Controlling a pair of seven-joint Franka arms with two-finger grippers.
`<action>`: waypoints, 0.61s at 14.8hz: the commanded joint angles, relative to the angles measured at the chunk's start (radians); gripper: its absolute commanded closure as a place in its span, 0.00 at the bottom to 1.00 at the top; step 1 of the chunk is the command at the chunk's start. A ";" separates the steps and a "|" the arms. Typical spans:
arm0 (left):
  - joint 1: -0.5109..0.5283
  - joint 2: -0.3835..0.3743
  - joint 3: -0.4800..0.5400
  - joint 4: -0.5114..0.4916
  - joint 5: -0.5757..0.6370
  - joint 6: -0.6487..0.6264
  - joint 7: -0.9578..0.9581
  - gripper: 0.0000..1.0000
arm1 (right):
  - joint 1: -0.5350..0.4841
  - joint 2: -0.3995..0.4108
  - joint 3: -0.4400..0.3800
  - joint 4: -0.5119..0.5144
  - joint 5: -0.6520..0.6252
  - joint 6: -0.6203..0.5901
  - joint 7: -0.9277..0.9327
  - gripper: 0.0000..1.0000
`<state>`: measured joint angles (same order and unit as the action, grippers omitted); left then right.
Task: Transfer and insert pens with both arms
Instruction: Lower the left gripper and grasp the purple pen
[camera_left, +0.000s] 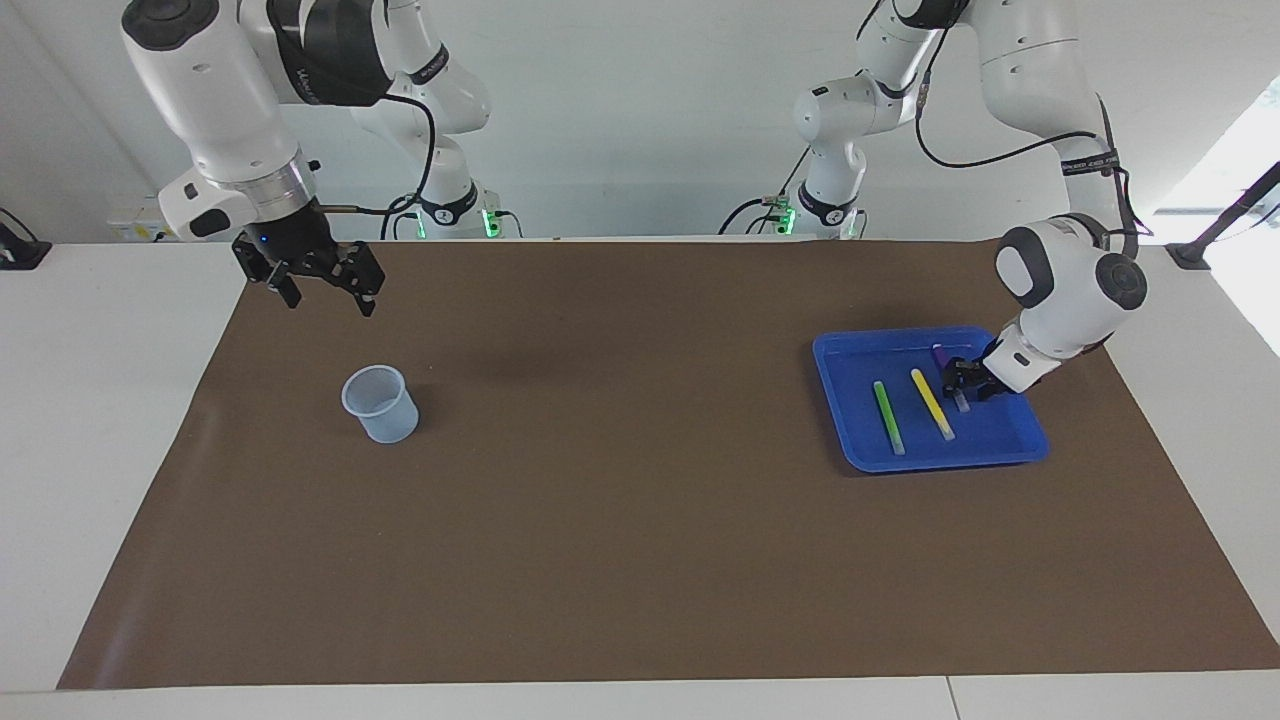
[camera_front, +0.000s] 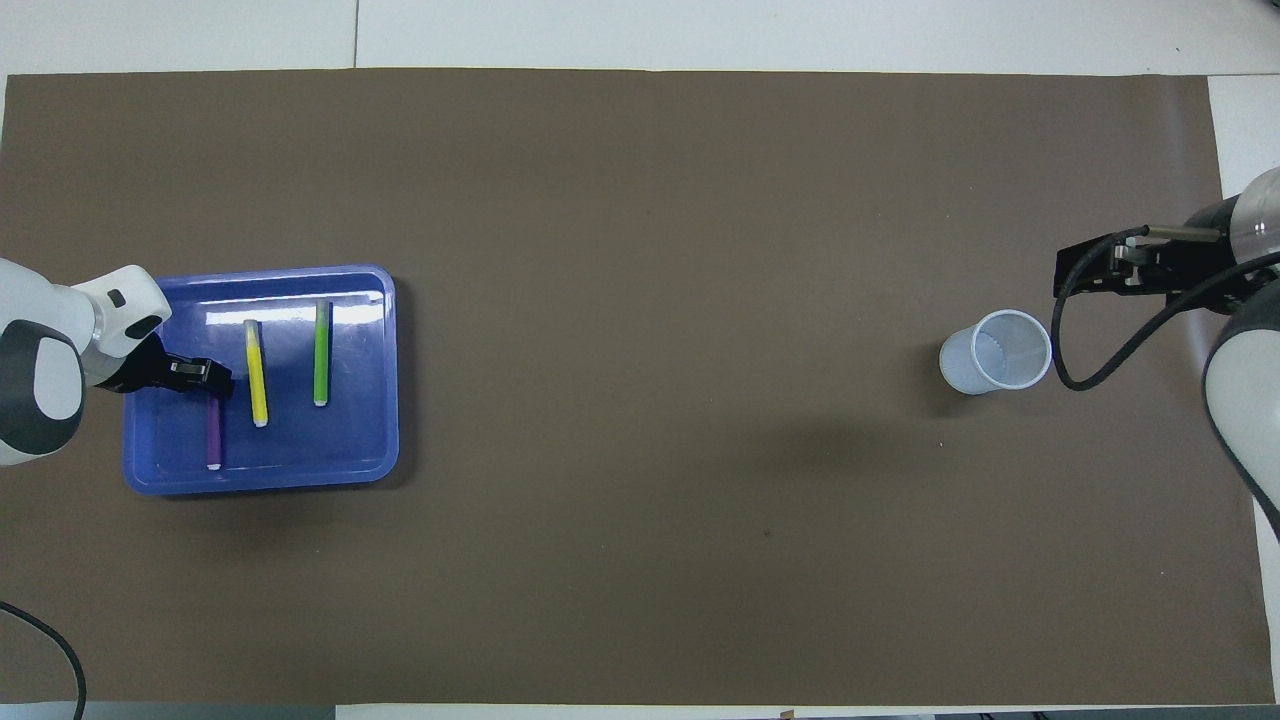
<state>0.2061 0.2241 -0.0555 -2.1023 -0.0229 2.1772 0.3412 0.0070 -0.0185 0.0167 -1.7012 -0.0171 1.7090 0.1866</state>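
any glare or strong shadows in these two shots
Overhead view: white glare streaks on the blue tray floor beside the yellow pen and green pen. Facing view: bright window light at the left arm's end; soft shadow patch on the brown mat.
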 joint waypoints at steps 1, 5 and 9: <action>0.006 -0.023 0.002 -0.021 0.012 -0.010 -0.014 0.64 | -0.013 -0.009 0.005 -0.006 0.000 -0.005 -0.024 0.00; 0.006 -0.023 0.002 -0.021 0.012 -0.008 -0.016 1.00 | -0.012 -0.009 0.006 -0.006 0.000 -0.002 -0.022 0.00; 0.007 -0.022 0.002 -0.019 0.012 -0.005 -0.019 1.00 | -0.021 -0.009 0.005 -0.006 -0.001 -0.003 -0.030 0.00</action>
<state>0.2076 0.2236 -0.0548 -2.1023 -0.0229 2.1766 0.3349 0.0064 -0.0185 0.0166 -1.7012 -0.0171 1.7090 0.1866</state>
